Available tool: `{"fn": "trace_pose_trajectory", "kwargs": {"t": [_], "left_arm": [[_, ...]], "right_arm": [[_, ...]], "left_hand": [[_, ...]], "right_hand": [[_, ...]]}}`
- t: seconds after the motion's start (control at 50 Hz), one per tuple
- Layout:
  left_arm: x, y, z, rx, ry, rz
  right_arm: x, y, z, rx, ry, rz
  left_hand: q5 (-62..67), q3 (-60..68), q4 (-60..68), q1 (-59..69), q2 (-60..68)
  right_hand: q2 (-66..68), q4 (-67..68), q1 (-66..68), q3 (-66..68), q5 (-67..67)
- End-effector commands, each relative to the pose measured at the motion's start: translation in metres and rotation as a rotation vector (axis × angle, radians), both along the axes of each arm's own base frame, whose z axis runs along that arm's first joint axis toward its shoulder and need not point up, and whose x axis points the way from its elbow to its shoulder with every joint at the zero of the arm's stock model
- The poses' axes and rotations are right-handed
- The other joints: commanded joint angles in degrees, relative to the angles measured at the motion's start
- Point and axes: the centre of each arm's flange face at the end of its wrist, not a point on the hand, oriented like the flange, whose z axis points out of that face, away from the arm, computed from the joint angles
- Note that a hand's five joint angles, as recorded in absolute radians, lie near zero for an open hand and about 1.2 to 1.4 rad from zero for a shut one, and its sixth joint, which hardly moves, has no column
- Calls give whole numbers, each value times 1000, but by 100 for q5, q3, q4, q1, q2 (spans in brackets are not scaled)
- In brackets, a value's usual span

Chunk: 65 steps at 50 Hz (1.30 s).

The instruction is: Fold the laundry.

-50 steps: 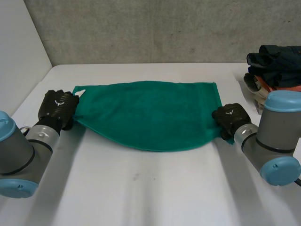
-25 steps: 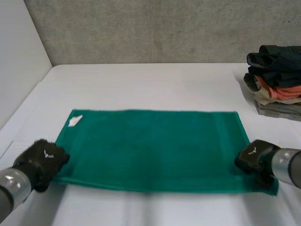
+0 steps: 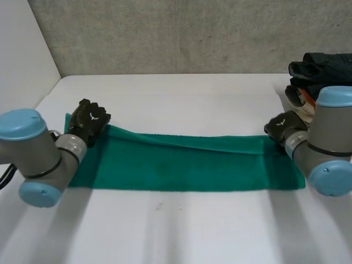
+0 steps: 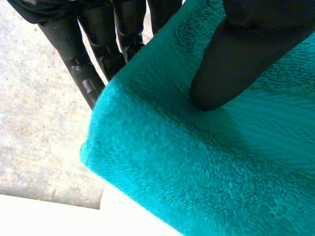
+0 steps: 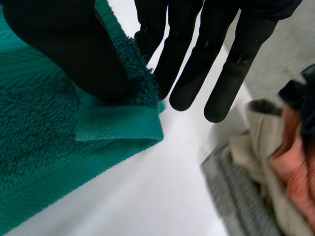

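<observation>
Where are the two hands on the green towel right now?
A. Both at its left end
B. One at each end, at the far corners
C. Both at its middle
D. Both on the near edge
B: the left hand pinches the green towel at its far left corner, and the right hand pinches its far right corner.

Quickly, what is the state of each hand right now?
Left hand: shut on a towel corner.
Right hand: shut on the other end's corner.

Left hand (image 3: 91, 118), right hand (image 3: 283, 125) (both pinched)
</observation>
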Motion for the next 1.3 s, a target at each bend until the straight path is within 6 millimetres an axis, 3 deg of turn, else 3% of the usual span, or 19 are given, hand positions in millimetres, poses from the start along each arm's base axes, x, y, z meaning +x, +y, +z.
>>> {"fn": "trace_pose_trajectory", "kwargs": {"t": [0.02, 0.08, 0.1, 0.12, 0.14, 0.18, 0.28, 0.3, 0.38, 0.46, 0.6, 0.64, 0.76, 0.82, 0.88, 1.04, 1.3], "left_arm": [[-12, -10, -12, 4, -11, 34], [-13, -14, -15, 5, -12, 45], [-14, -15, -16, 4, -12, 43], [-15, -15, -17, 4, -12, 42], [-17, -16, -18, 2, -13, 39], [-20, -16, -20, 0, -18, 35], [-29, -17, -11, -29, 0, 38], [-30, -17, -9, -37, 2, 39], [-30, -16, 5, -58, 27, 44], [-30, -10, 18, -63, 64, 38], [-24, -2, 2, 2, 75, 41], [-21, -2, -1, 11, 72, 47], [-20, 1, -5, 29, 81, 53], [-19, 7, -6, 55, 108, 56], [-18, 13, -4, 68, 134, 57], [-16, 30, 11, 70, 184, 50], [-17, 44, 12, 83, 183, 33]], "right_arm": [[18, -24, -9, -106, -29, 36], [25, -33, -23, -125, -35, 50], [25, -36, -25, -128, -32, 46], [25, -38, -26, -132, -30, 41], [26, -41, -28, -139, -25, 38], [27, -44, -26, -157, -25, 38], [31, -52, 3, -271, -76, 13], [31, -52, 17, -311, -104, 7], [26, -45, 47, -347, -187, -5], [23, -34, 61, -329, -239, 12], [22, -11, 39, -113, -217, 63], [20, -7, 23, -37, -203, 57], [19, -9, -1, 15, -182, 41], [16, -3, -7, 51, -172, 16], [8, 11, -20, 128, -166, -9], [-25, 32, 0, 145, -174, -73], [-41, 45, -20, 220, -182, -81]], "left_hand": [[1300, 1152, 1114, 1278, 1122], [1300, 1152, 1114, 1278, 1122], [1300, 1152, 1114, 1278, 1122], [1036, 887, 850, 1014, 858], [-2647, -2796, -2833, -2669, -2825], [-5700, -5848, -5886, -5722, -5878], [-5611, -5760, -5797, -5633, -5790], [-5611, -5760, -5797, -5633, -5789], [-5561, -5709, -5747, -5583, -5739], [-5577, -5726, -5764, -5600, -5756], [-5577, -5726, -5764, -5600, -5756], [-5561, -5709, -5747, -5583, -5739], [-5477, -5625, -5663, -5499, -5655], [-5476, -5625, -5663, -5499, -5655], [-5476, -5625, -5663, -5499, -5655], [-5493, -5642, -5679, -5516, -5672], [-5476, -5625, -5663, -5499, -5655]], "right_hand": [[1202, 1111, 1521, 1169, 1325], [1202, 1111, 1521, 1169, 1325], [59, -32, 377, 26, 182], [-2034, -2125, -1716, -2067, -1911], [-5798, -5889, -5479, -5831, -5675], [-5798, -5889, -5479, -5831, -5675], [-5798, -5889, -5479, -5831, -5675], [-5798, -5889, -5479, -5831, -5675], [-5798, -5889, -5479, -5831, -5675], [-5798, -5889, -5479, -5831, -5675], [-5798, -5889, -5479, -5831, -5675], [-5798, -5889, -5479, -5831, -5675], [-5798, -5889, -5479, -5831, -5675], [-5798, -5889, -5479, -5831, -5675], [-4983, -5074, -4665, -5016, -4860], [-3906, -3997, -3588, -3939, -3783], [-3604, -3695, -3285, -3637, -3481]]}}
